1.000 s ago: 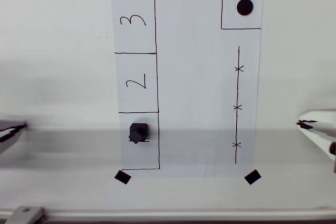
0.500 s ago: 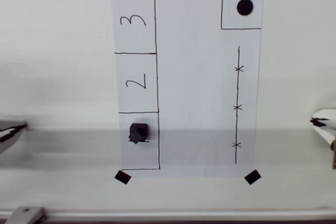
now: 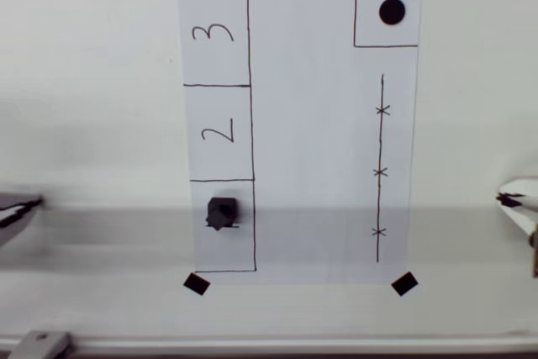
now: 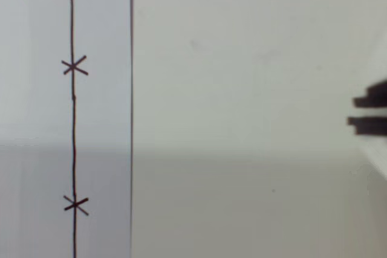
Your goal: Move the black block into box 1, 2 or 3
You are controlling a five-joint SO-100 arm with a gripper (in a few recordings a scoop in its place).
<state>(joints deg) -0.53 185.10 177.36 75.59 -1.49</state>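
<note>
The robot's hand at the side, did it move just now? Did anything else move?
Yes. In the overhead view the hand slid back toward the right edge, away from the paper, so less of it shows now. It took hold of nothing. The black block stayed inside the box below the "2", and the black dot did not move.

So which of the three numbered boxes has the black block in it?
The bottom box in the overhead view, directly below box 2. The black block sits inside it; box 2 and box 3 hold only their numbers.
</note>
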